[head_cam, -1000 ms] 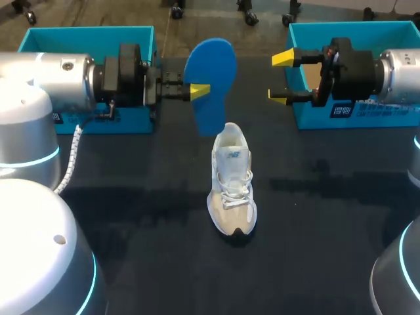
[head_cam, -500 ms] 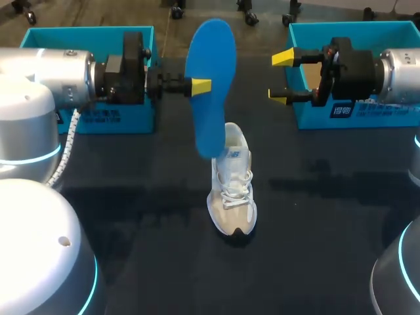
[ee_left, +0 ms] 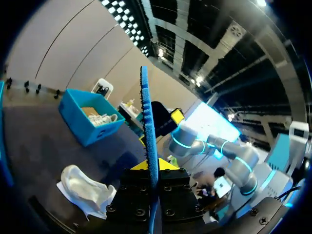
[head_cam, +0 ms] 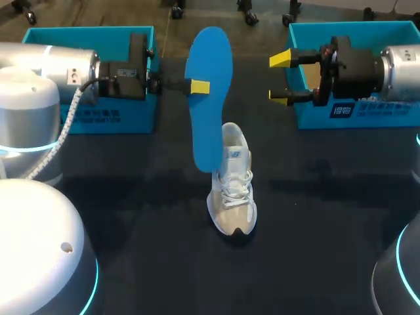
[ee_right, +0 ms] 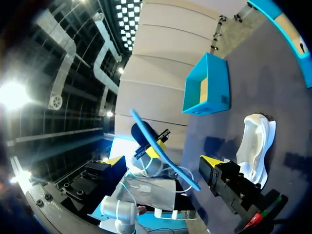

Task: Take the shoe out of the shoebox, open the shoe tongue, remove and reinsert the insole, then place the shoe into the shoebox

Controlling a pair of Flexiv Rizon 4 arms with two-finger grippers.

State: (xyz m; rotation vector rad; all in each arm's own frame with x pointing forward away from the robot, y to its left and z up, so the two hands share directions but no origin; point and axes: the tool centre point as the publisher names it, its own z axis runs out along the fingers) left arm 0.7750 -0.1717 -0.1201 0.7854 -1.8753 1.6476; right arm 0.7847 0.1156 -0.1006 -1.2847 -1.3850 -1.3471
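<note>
A white shoe [head_cam: 231, 187] stands upright at the table's middle, toe toward me, and also shows in the left wrist view [ee_left: 85, 190] and right wrist view [ee_right: 256, 141]. Above its heel hangs the blue insole [head_cam: 209, 98], nearly upright, its lower end by the shoe's opening. My left gripper [head_cam: 200, 86] is shut on the insole's middle. In the left wrist view the insole [ee_left: 147, 126] stands edge-on between that gripper's [ee_left: 152, 165] yellow tips. My right gripper [head_cam: 282, 79] stands open to the insole's right, holding nothing. From its wrist view the insole [ee_right: 156, 146] hangs ahead of its spread fingers [ee_right: 162, 162].
A teal shoebox [head_cam: 85, 31] stands at the back left behind my left arm. A second teal shoebox [head_cam: 354, 26] sits at the back right behind my right arm. Dark table surface lies on both sides of the shoe and in front of it.
My left arm has kept its gripper nearly in place and turned the insole, which now hangs longer and more upright, with its lower end down at the shoe's heel. The right arm has barely moved.
</note>
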